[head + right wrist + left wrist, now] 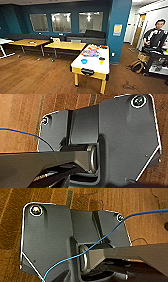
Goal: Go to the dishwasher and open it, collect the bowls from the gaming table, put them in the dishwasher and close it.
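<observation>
The gaming table (77, 67), a white-topped air-hockey table with yellow frame and legs and a colourful centre graphic, stands ahead of me in the head view, slightly right of centre. On its top sit the bright blue bowl (84, 61) and, to its right, the smaller yellow bowl (101, 62). A flat black piece (101, 58) lies just behind the yellow bowl. The dishwasher is out of view. Both wrist views look down past the robot's dark plate at brown wooden floor (12, 225).
Two yellow-topped tables (65, 45) stand behind and left of the gaming table, with dark sofas (85, 38) along the teal wall. A teal pillar (118, 30) rises to the right. A person (155, 35) stands at a cart at far right; a bag (137, 66) lies on the floor.
</observation>
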